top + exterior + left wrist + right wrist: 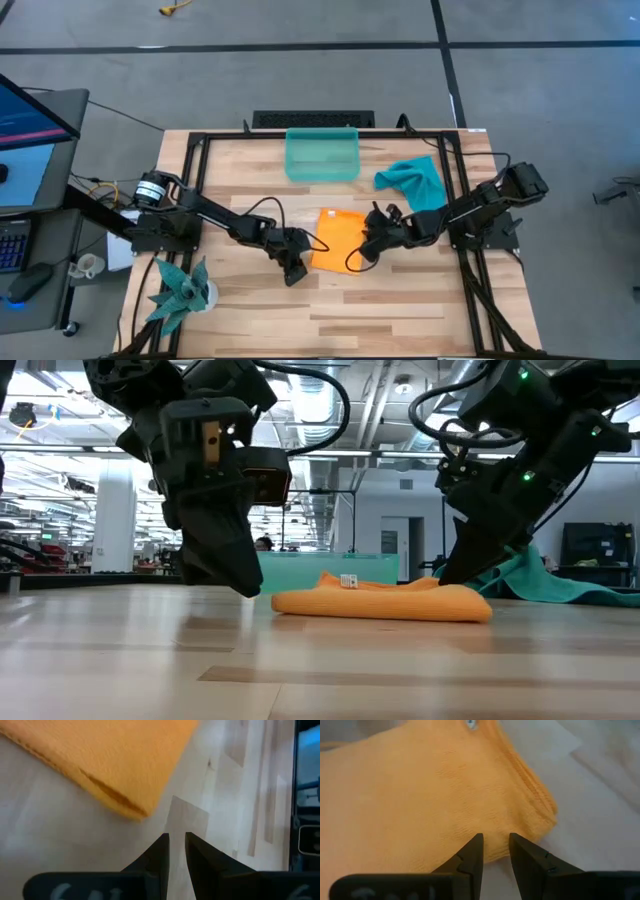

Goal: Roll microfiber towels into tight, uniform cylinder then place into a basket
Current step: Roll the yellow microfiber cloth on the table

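The orange towel (338, 240) lies folded in several layers on the middle of the table; its white tag (348, 581) sticks up. The teal-blue towel (415, 180) lies crumpled at the far right. The sea-green basket (322, 153) stands at the far edge. My left gripper (177, 840) hangs low over bare wood by the orange towel's near left corner (135, 810), its fingers a narrow gap apart with nothing between. My right gripper (496, 842) points down at the towel's right part near a corner (542, 812), fingers slightly apart. My left gripper touches nothing. My right gripper comes from the table's right, slanting down, with its fingertips (472, 847) over the orange towel's top layer near the right edge (470, 600). I cannot tell whether they touch the cloth. The towel lies flat on the table.
A spiky teal plant (180, 290) stands at the near left corner. A black metal frame (200, 140) runs round the table top. Bare wood (330, 320) lies along the near edge. A monitor and keyboard (15, 245) sit off the table's left side.
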